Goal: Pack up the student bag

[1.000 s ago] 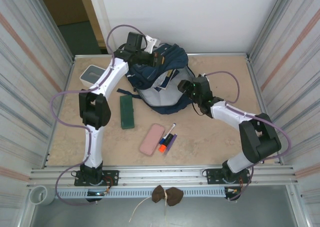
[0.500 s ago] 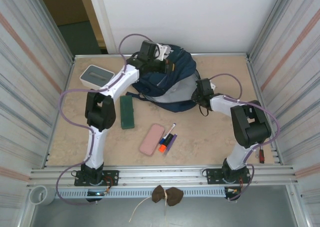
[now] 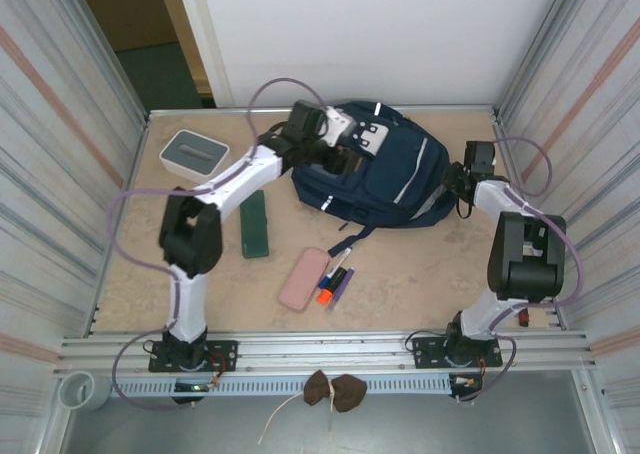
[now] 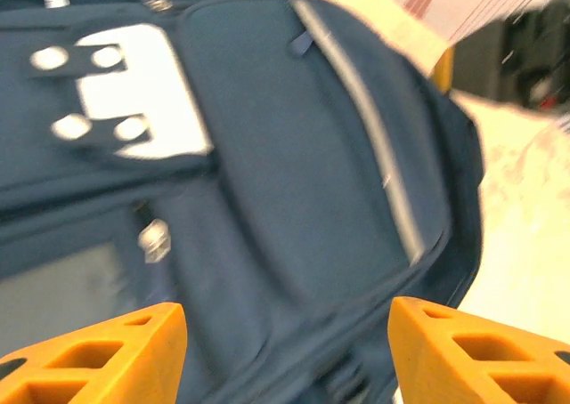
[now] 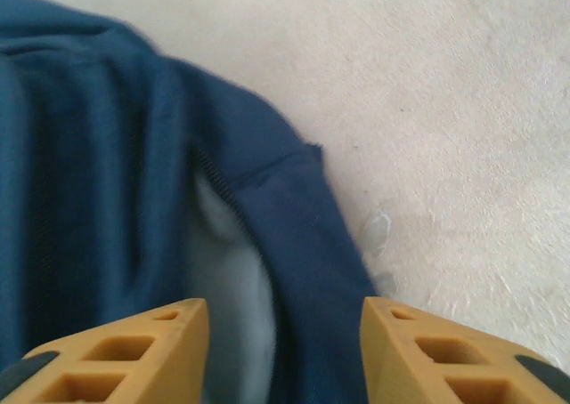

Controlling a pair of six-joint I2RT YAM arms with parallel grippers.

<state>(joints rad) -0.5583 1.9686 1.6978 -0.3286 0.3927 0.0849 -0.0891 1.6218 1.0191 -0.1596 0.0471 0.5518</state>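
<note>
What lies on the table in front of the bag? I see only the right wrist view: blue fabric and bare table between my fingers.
Observer: A pink case lies nearer the arm bases than the student bag, with pens beside it.
Operator: And to the left?
Observer: A dark green case lies left of the bag.
Operator: Where is the left gripper?
Observer: The left gripper hovers over the bag's front, fingers apart, holding nothing.
</note>
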